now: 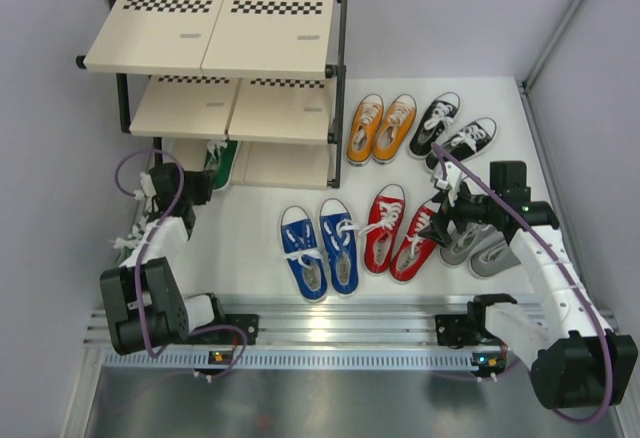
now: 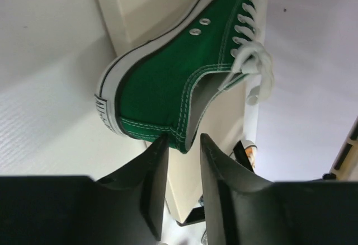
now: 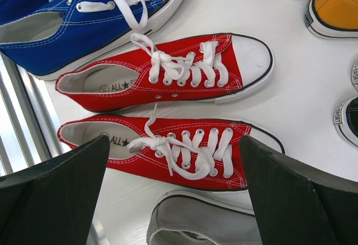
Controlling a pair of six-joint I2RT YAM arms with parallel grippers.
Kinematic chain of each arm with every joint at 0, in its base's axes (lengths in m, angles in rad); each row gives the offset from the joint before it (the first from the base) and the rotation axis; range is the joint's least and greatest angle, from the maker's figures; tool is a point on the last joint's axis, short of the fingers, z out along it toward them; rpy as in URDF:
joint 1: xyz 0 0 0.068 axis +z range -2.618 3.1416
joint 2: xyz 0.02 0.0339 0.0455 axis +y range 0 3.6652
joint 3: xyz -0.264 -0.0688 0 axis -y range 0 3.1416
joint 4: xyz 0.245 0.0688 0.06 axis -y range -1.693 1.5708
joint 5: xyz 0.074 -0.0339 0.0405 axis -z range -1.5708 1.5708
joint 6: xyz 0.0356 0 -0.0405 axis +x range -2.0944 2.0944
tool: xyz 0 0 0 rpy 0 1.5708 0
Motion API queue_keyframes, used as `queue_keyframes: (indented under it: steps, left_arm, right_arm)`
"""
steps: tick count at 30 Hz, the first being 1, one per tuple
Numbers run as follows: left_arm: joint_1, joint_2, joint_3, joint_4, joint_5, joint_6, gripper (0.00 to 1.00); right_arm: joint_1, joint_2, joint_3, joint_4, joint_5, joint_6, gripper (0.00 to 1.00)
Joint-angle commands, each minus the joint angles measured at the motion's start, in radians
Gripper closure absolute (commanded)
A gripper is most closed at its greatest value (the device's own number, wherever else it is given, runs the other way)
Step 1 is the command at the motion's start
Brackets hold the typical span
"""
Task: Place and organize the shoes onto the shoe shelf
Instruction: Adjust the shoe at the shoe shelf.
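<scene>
A green shoe [image 1: 222, 161] [image 2: 168, 94] lies on the lowest board of the shoe shelf [image 1: 220, 28] at its left end, toe pointing away. My left gripper [image 1: 203, 180] [image 2: 183, 139] is at its heel. The jaws stand slightly apart, open, with the heel collar between the tips and the right finger clear of it. My right gripper [image 1: 440, 220] [image 3: 174, 140] hangs wide open above the nearer red shoe [image 3: 168, 150], gripping nothing. The other red shoe [image 3: 162, 74] lies beside it. Both red shoes [image 1: 398, 233] are on the table.
Blue shoes [image 1: 320, 248] [image 3: 84, 21] lie left of the red pair. Grey shoes [image 1: 480, 248] [image 3: 207, 222] sit under my right arm. Orange shoes [image 1: 380, 128] and black shoes [image 1: 452, 128] stand right of the shelf. The top and middle boards hold nothing.
</scene>
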Motion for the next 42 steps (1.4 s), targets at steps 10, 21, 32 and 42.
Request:
queue_keyframes:
  steps: [10, 21, 32, 42]
  left_arm:
    - [0.002, -0.245, 0.076, -0.254, -0.064, 0.157, 0.43]
    - [0.003, -0.379, 0.264, -0.849, -0.442, 0.416, 0.2]
    - [0.039, -0.235, 0.313, -0.957, -0.762, 0.484, 0.02]
    - [0.138, -0.077, 0.346, -0.85, -0.789, 0.582, 0.02]
  right_arm:
    - [-0.011, -0.011, 0.03, 0.012, -0.038, -0.017, 0.01]
    - [-0.011, 0.004, 0.039, 0.007, -0.043, -0.012, 0.01]
    - [-0.013, 0.057, 0.047, 0.021, -0.043, 0.017, 0.01]
    - [-0.011, 0.086, 0.042, 0.039, -0.028, 0.029, 0.01]
